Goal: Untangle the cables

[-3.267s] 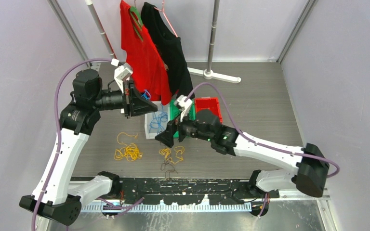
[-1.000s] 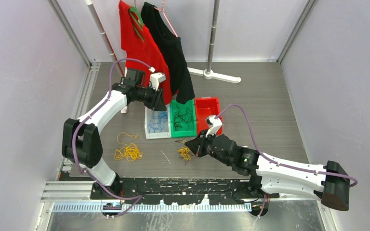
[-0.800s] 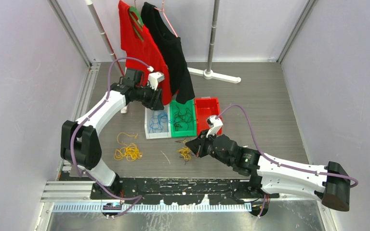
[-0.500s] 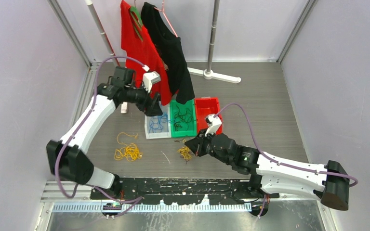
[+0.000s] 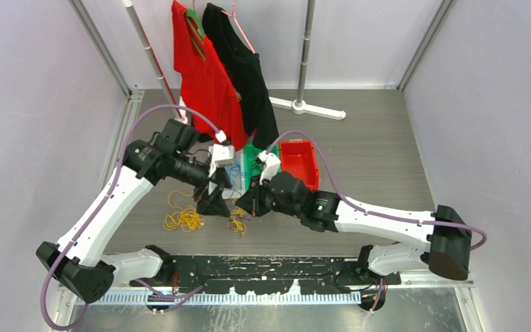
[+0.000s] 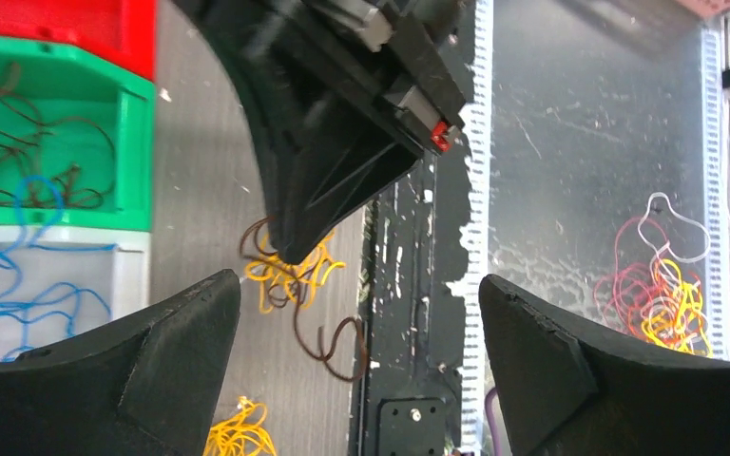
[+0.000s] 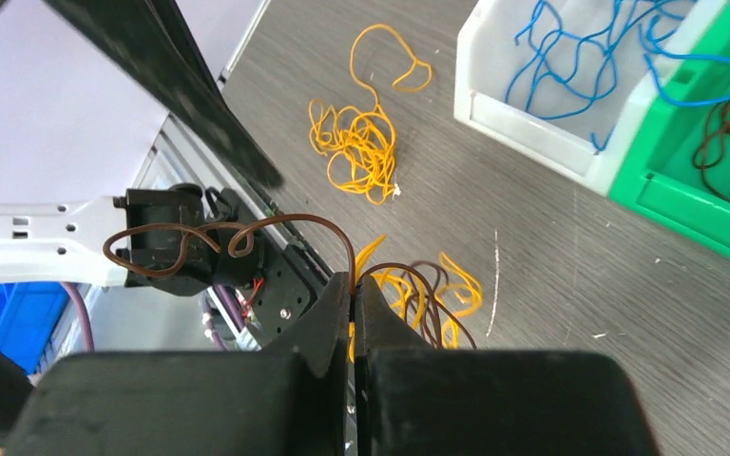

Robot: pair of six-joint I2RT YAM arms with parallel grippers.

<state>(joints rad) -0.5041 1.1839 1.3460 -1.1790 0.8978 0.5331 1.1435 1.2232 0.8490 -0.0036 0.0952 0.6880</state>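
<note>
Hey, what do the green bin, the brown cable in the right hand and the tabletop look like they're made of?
Green bin: likely moulded plastic, glossy; even colour, thick rounded rim.
Brown cable pinched in the right hand: thin plastic-coated wire, smooth, seemingly; it holds springy loops. Core unseen.
Tabletop: matte grey wood-grain laminate or vinyl, judging by fine streaks.

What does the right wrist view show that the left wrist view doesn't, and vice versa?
The right wrist view shows the grip itself more clearly: the right gripper shut on a looping brown cable. Only the left wrist view shows the red bin and a red, white and yellow bunch on the metal surface. Both show the white bin with blue cables, the green bin, and the yellow-and-brown tangle.
</note>
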